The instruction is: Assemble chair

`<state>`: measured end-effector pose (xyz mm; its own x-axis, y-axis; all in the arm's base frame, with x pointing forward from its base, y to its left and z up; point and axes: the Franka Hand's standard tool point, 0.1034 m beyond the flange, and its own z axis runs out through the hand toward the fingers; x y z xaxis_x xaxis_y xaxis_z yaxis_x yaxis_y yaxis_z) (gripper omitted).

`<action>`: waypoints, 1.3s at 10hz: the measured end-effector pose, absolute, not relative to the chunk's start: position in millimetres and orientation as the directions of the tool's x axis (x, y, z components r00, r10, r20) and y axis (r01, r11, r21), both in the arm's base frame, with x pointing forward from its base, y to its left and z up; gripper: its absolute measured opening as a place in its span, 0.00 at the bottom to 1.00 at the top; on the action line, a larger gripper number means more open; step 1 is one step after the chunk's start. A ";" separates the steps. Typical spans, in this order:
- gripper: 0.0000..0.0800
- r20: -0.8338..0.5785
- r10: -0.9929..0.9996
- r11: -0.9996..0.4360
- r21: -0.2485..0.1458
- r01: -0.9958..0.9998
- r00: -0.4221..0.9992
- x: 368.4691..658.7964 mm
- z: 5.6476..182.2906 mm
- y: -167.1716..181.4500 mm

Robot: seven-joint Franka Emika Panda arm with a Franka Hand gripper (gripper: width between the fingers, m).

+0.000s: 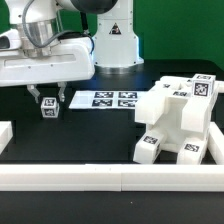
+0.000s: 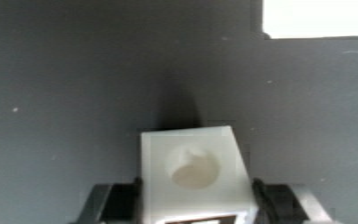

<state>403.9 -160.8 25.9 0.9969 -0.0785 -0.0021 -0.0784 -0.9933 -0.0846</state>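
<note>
My gripper hangs at the exterior view's left, just above the dark table, shut on a small white tagged chair piece. In the wrist view that piece fills the space between the two black fingers, a round dimple on its near face and a tag edge near the jaws. The partly assembled chair, a blocky white body with several tags, rests on the exterior view's right, well apart from the gripper.
The marker board lies flat beside the gripper in the exterior view; its corner shows in the wrist view. A long white border rail runs along the front edge. The robot base stands behind.
</note>
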 end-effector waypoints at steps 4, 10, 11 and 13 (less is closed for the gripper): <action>0.77 -0.005 -0.085 -0.993 -0.084 -0.085 0.996 402.5 25.0 -162.9; 0.81 -0.072 -0.052 -0.997 -0.061 -0.056 0.996 414.4 33.7 -174.2; 0.81 -0.108 -0.065 -0.996 -0.050 -0.071 0.992 423.4 38.1 -168.9; 0.81 -0.191 -0.095 -0.993 -0.052 -0.107 0.977 437.7 39.7 -156.1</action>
